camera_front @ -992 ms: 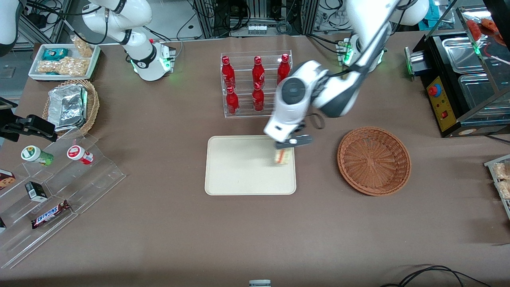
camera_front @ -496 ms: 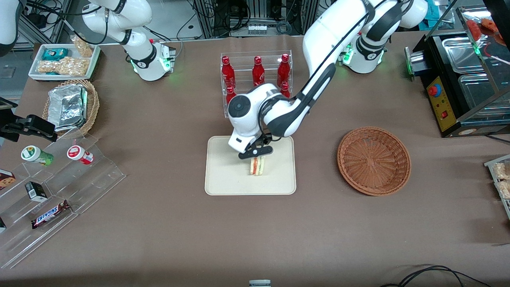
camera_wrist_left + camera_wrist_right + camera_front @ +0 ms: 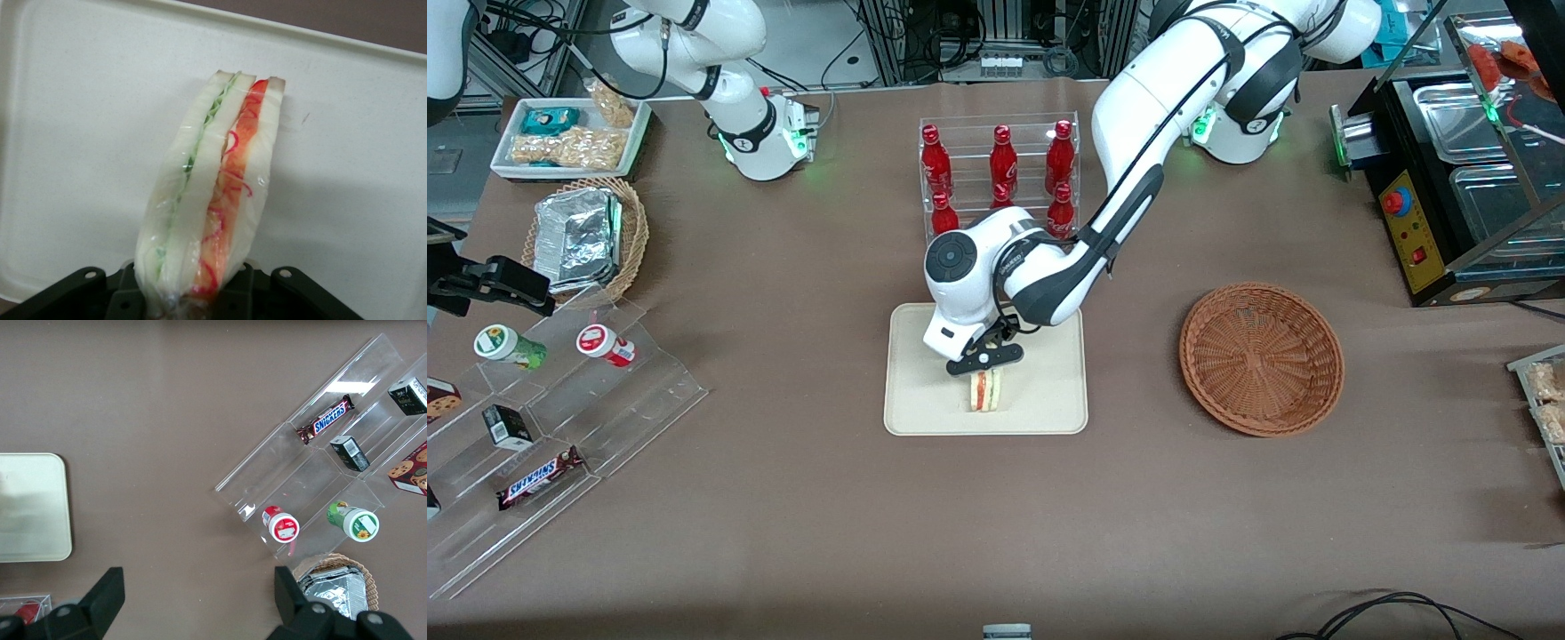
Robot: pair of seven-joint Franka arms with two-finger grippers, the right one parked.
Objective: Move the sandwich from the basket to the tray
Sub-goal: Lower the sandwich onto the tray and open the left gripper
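The flat cream-coloured rectangular plastic tray (image 3: 925, 404) lies on the brown desk (image 3: 800, 516) and carries one thing: the small clear-wrapped triangular sandwich (image 3: 985, 391) of white bread with orange-red and pale green filling, standing on edge near the tray's rim nearest the front camera. The black two-finger gripper (image 3: 984, 359) is low over the tray and clamps the sandwich's upper end between its fingers; in the wrist view the sandwich (image 3: 213, 200) stretches from the gripper (image 3: 193, 297) across the tray (image 3: 80, 120), and where the fingers meet the wrap is cut off. The round reddish-brown woven wicker basket (image 3: 1261, 357) sits well apart toward the working arm's end of the desk with nothing in it. A clear rack of red bottles (image 3: 1000, 182) stands farther from the front camera than the tray, its lower row partly hidden by the arm.
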